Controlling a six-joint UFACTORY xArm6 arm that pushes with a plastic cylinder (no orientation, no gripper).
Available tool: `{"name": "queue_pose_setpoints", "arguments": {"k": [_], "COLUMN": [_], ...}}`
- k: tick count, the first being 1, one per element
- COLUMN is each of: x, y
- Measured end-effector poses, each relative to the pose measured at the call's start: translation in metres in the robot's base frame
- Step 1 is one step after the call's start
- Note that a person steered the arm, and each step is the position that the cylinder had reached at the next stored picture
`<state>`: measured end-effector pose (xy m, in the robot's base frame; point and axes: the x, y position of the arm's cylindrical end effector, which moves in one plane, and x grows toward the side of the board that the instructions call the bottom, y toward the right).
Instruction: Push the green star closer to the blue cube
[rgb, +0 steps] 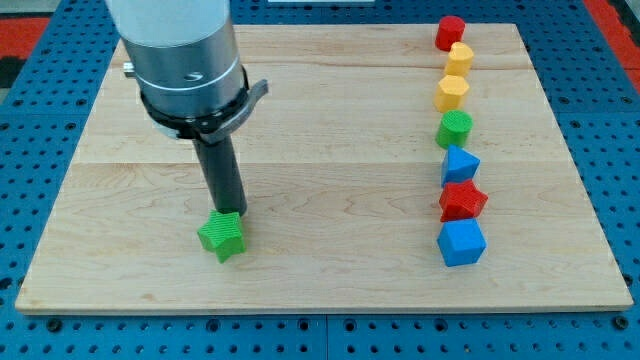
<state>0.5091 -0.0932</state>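
The green star (222, 237) lies on the wooden board at the lower left of the middle. My tip (230, 212) stands right at the star's top edge, touching or almost touching it. The blue cube (461, 243) sits far to the view's right, at the bottom end of a column of blocks.
Above the blue cube runs a column of blocks: a red star (462, 201), a blue block (460, 165), a green cylinder (454, 129), a yellow hexagon block (451, 93), a yellow block (459, 58) and a red cylinder (450, 32). The board (320, 160) lies on a blue pegboard.
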Motion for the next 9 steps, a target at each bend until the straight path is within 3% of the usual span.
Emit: {"name": "queue_pose_setpoints", "arguments": {"k": [1, 3, 9], "x": [0.0, 0.003, 0.031], "y": [0.011, -0.074, 0.013]}}
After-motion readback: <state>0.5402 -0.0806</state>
